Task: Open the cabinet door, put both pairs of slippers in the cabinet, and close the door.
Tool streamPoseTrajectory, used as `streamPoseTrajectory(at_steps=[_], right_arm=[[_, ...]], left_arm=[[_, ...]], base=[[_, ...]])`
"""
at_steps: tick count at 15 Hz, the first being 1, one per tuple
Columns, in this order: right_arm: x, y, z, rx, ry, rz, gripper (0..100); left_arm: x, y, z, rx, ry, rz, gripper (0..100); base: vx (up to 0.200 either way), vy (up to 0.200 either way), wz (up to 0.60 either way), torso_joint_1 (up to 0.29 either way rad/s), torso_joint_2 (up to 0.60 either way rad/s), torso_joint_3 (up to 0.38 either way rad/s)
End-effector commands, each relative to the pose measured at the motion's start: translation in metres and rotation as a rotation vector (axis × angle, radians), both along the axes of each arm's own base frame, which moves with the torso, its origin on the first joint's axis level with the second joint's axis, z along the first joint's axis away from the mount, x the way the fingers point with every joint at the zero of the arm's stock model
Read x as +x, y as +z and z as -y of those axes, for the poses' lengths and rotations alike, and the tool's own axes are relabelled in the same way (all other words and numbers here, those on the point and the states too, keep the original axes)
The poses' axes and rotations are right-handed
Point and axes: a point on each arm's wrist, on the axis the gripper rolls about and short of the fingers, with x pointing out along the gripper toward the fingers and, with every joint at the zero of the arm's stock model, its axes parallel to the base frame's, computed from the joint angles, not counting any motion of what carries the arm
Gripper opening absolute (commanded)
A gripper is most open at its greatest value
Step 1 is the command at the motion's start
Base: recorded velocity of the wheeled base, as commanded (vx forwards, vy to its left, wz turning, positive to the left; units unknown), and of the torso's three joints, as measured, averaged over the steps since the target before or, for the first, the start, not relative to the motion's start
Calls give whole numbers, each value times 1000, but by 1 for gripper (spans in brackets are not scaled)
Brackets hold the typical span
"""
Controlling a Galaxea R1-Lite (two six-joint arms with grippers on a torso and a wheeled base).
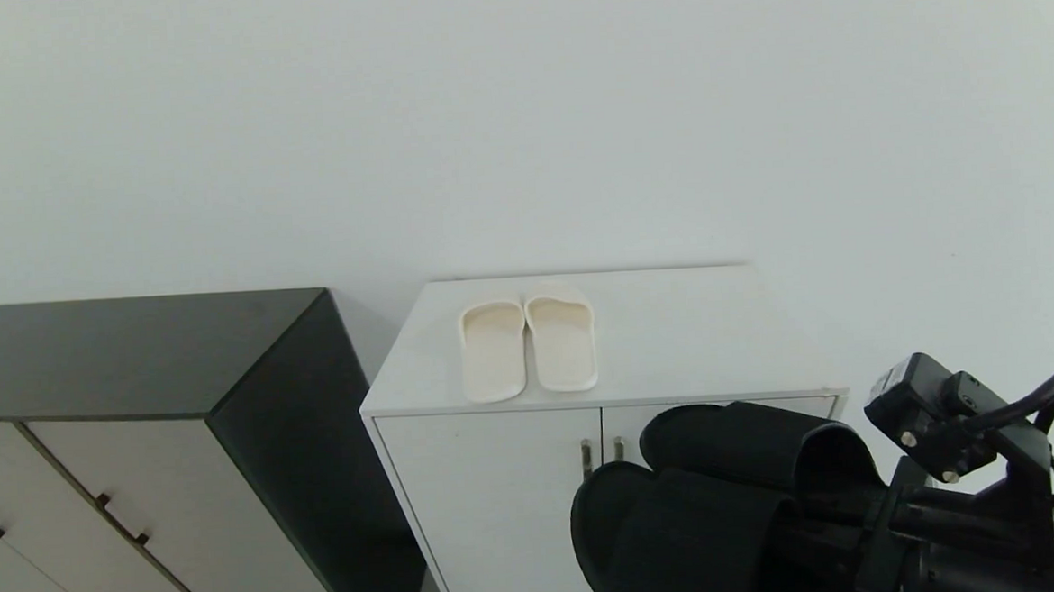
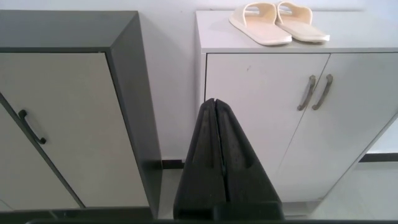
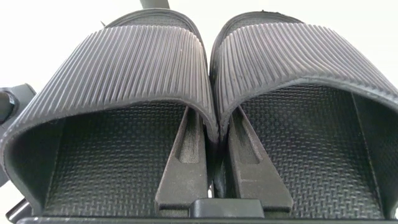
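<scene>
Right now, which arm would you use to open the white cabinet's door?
Left: the left gripper is shut, empty, and faces the white cabinet with its closed doors, while the right gripper is clamped on the black slippers.

Cream foam slippers (image 1: 528, 346) lie atop the shut white two-door cabinet (image 1: 493, 505); black slide slippers (image 1: 726, 479) hang before it.

White wall (image 1: 517, 107); dark cupboard (image 1: 133, 353) w/ beige doors (image 1: 187, 521).
</scene>
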Motion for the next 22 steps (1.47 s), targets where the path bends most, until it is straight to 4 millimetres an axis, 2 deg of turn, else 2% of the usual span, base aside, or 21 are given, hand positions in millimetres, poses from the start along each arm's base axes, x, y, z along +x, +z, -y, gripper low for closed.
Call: streamPoseTrajectory(at_steps=[1,8,12,16,22], right_arm=[[0,-1,-1,-4,1,-3,0],[1,-4,-1,-15,0,-9,0],[-1,-10,2,-48,10,-4,0],[-1,-5,1,-45,14,24,0],[-3,-9,4,-47,53,5,0]], left_arm=[[0,0,0,0,0,-1,0],[0,0,0,0,0,-1,0],[0,0,0,0,0,1,0],[0,0,0,1,0,-1,0],[0,0,0,1,0,-1,0]], base=[[0,0,0,0,0,0],[0,-171,0,2,3,1],[0,0,0,0,0,0],[0,0,0,0,0,0],[0,0,0,0,0,0]])
